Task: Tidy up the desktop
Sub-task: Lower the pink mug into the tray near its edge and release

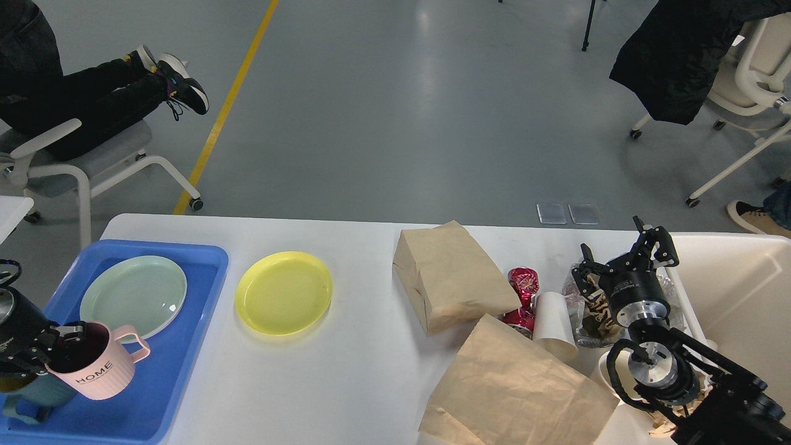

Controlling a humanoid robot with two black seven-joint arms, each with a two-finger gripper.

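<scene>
The white desktop [346, 383] carries a yellow plate [284, 292], two brown paper bags [451, 278] [513, 383], a crumpled red wrapper [523, 295], a white paper cup on its side [553, 324] and a clear plastic bag with brown contents [584, 321]. My left gripper [52, 343] is shut on the rim of a pink "HOME" mug [99, 368] over the blue tray [185, 346]. My right gripper [621, 250] is open, its fingers spread well above the clear bag.
A pale green plate [133, 295] lies in the blue tray, and a teal mug [28, 395] stands under my left gripper. A cream-white bin [735, 290] stands at the right edge of the table. Office chairs and people's legs are beyond the far edge.
</scene>
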